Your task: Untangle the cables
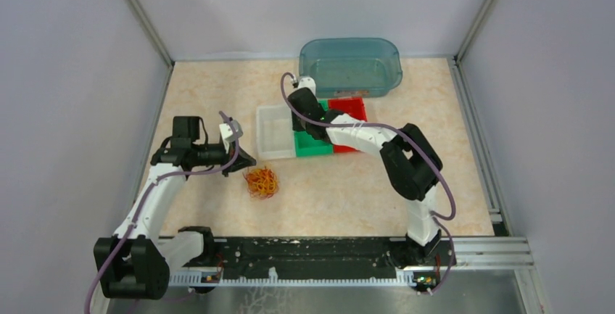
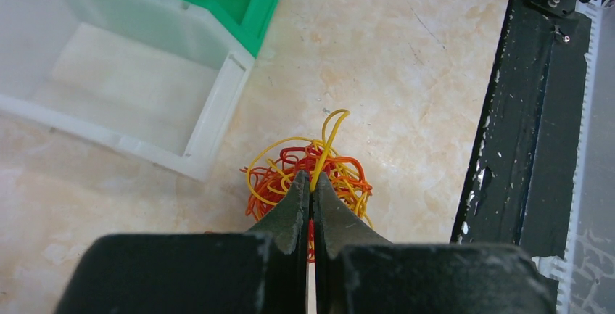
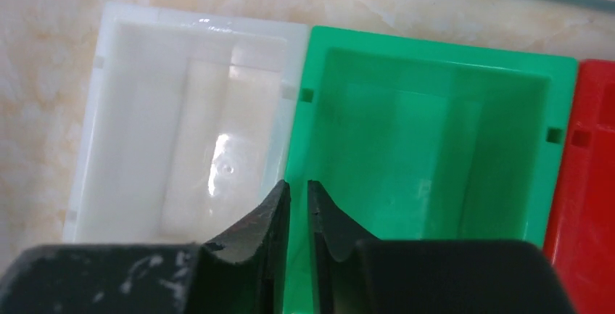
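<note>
1. We count one clump of cables (image 1: pixel 261 182): thin red, orange and yellow wires. It lies on the bench (image 1: pixel 348 191) left of centre, between the bins and the near edge.
2. Left gripper (image 2: pixel 310 185) sits right over the clump with its jaws pressed together. One yellow strand runs up out of the gap at the tips, so it looks pinched.
3. Right gripper (image 3: pixel 298 187) is above the wall shared by the white and green bins. The jaws are nearly closed with a thin gap, and nothing is between them.
4. We count three small bins in a row mid-bench, walls touching: white bin (image 1: pixel 274 133), green bin (image 1: pixel 313 146), red bin (image 1: pixel 348 105). The white one has nothing in it. We see nothing in the part of the green one that shows.
5. One teal tub (image 1: pixel 350 66) stands at the far edge, just behind the bins.
</note>
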Robot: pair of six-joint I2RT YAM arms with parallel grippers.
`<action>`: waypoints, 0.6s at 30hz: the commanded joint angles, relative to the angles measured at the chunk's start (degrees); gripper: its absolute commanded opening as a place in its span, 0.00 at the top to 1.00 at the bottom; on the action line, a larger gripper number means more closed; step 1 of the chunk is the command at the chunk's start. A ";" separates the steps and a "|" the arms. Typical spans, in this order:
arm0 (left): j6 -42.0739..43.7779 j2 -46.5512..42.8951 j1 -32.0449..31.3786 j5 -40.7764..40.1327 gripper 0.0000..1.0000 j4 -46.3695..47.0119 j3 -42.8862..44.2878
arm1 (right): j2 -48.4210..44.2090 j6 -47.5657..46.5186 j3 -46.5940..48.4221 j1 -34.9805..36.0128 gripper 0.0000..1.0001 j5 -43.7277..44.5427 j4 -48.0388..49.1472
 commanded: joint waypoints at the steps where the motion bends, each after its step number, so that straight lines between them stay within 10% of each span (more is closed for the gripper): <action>1: -0.01 -0.98 -0.29 1.67 1.00 -0.53 1.78 | 3.64 4.67 5.07 0.71 0.86 9.35 -2.19; 12: -3.48 -0.82 -0.25 3.16 1.00 -0.08 3.63 | -0.12 8.99 2.16 0.34 0.86 15.37 3.20; 18: -5.39 -1.49 -0.40 4.33 1.00 0.17 5.03 | -2.21 9.90 -0.37 -0.09 0.62 10.97 6.53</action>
